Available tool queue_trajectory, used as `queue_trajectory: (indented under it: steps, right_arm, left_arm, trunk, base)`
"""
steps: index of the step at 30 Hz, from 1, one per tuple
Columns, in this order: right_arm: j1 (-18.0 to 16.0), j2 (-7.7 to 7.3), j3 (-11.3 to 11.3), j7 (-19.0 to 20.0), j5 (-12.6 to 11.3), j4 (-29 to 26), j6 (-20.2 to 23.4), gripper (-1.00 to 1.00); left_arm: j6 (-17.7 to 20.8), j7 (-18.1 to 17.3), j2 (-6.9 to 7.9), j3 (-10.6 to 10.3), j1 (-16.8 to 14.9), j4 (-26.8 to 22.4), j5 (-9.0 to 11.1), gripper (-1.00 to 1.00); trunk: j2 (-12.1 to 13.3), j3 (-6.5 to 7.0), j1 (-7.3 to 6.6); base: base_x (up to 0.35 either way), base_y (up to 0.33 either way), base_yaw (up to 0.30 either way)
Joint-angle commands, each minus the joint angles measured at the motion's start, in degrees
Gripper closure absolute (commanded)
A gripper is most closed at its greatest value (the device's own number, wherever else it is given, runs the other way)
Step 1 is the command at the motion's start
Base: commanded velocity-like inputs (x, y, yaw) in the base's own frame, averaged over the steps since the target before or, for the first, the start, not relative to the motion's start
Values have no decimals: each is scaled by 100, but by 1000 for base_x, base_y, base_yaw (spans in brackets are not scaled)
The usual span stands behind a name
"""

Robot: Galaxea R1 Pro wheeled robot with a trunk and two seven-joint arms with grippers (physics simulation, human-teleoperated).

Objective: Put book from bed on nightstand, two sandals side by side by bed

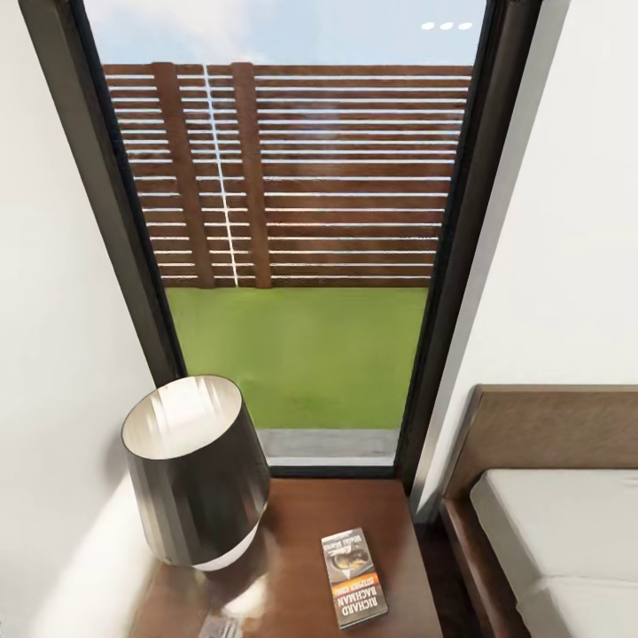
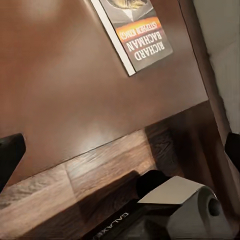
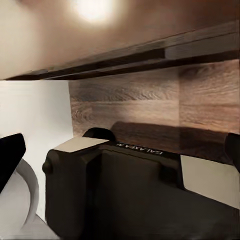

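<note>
Standing at lower left of the head view, a lamp (image 1: 197, 470) shares the nightstand (image 1: 292, 514) with the book (image 1: 354, 577), lying flat at lower centre; the bed (image 1: 549, 523) fills lower right. Both grippers' fingertips sit wide apart, holding nothing.

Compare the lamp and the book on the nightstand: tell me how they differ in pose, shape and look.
The lamp stands upright, while the book lies flat on the nightstand.
The lamp is bulky, with a rounded drum shade; the book is thin and rectangular.
The lamp's shade is glossy dark grey with a pale inside; the book's cover carries a picture, an orange band and white lettering.
Both rest on the same glossy brown top, apart from each other.
</note>
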Motion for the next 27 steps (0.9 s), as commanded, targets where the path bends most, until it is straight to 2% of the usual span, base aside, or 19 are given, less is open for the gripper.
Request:
queue_trajectory:
  steps: [1, 2, 5, 7, 11, 13, 14, 16, 19, 21, 23, 27]
  right_arm:
    - [97, -4, -64, 19, 45, 14, 37, -100]
    - [226, -6, -63, 19, 45, 23, 35, -100]
    - [318, -7, -63, 19, 46, 29, 34, -100]
    - [370, -7, -62, 19, 55, 33, 33, -100]
    - [393, -7, -62, -16, 67, 120, 38, -100]
    - [398, -7, -57, -286, 69, 268, 40, -100]
    - [398, -6, -56, -393, 70, 287, 41, -100]
    - [397, 2, -55, -810, 70, 326, 41, -100]
    - [398, 43, -54, -1559, 66, 363, 43, -100]
    - [399, 56, -54, -1730, 64, 365, 47, -100]
    - [399, 65, -54, -1837, 63, 366, 52, -100]
    - [399, 70, -48, -1894, 62, 365, 59, -100]
  left_arm:
    - [-47, 44, 1, 9, -5, 104, 9, -100]
    - [-71, 164, 1, 8, -5, 231, 6, -100]
    - [-86, 392, -4, 3, -5, 388, 4, -100]
    - [-111, 761, -19, -4, 3, 557, -26, -100]
    - [-179, 1366, -47, -5, 102, 635, -271, -100]
    - [-193, 1841, -100, -7, 296, 650, -491, -100]
    - [-193, 1952, -119, -7, 338, 652, -538, -100]
    - [-190, 2335, -162, -8, 470, 654, -691, -100]
    - [-174, 3187, -204, -8, 761, 657, -1027, -100]
    - [-166, 3543, -209, -8, 885, 659, -1158, -100]
    - [-162, 3799, -211, -5, 972, 661, -1240, -100]
    - [-163, 3932, -212, -4, 1058, 662, -1289, -100]
  trunk:
    - [39, 14, -23]
    - [79, 32, -45]
    - [199, 85, -111]
    - [279, 121, -155]
    - [440, 193, -243]
    - [520, 229, -287]
    - [560, 247, -309]
    - [640, 283, -352]
    - [761, 337, -418]
    - [841, 373, -462]
    - [921, 409, -506]
    - [961, 426, -528]
  base:
    - [0, 0, 0]
    - [0, 0, 0]
    - [0, 0, 0]
    - [0, 0, 0]
    - [0, 0, 0]
    - [0, 0, 0]
    - [0, 0, 0]
    - [0, 0, 0]
    - [0, 0, 0]
    - [0, 0, 0]
    - [0, 0, 0]
    - [0, 0, 0]
